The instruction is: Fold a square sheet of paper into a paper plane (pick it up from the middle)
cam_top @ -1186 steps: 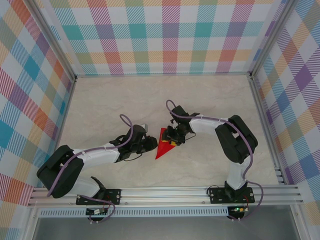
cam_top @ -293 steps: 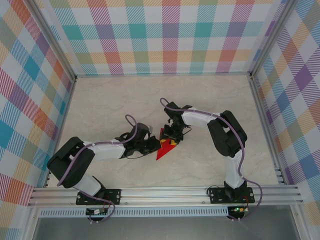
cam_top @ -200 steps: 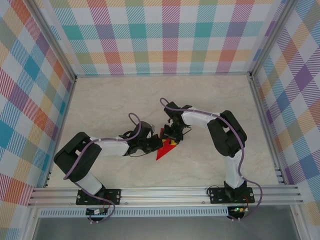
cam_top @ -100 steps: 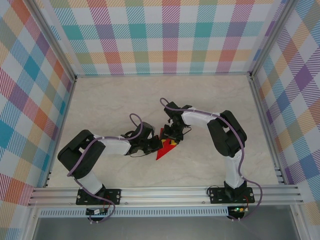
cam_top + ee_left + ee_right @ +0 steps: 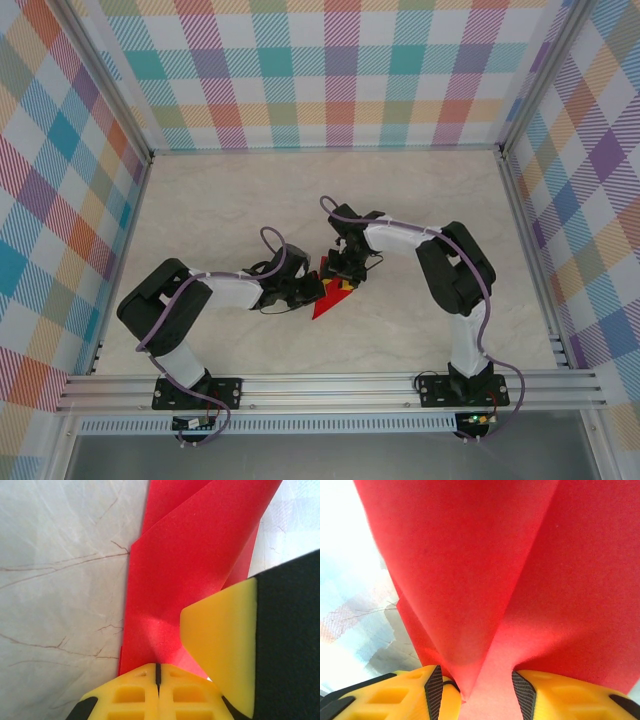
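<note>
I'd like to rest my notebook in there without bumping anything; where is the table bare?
Bare: the wide strip of table along the back wall, the right side between the right arm and the side wall, and the near patch beside the front rail. Crowded: the middle, where the left gripper and right gripper meet at the red paper.

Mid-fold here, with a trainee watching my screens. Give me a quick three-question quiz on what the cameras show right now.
1. True or false: the left gripper stands wide open.
2. Seen from above, the red paper is: A) a flat square; B) folded to a pointed wedge; C) crumpled into a ball.
3. In the right wrist view, what lies in the gap between the fingers of the right gripper?
Key: 1. False; its fingertips meet, shut on the red paper. 2. B. 3. A raised fold of the red paper.
</note>
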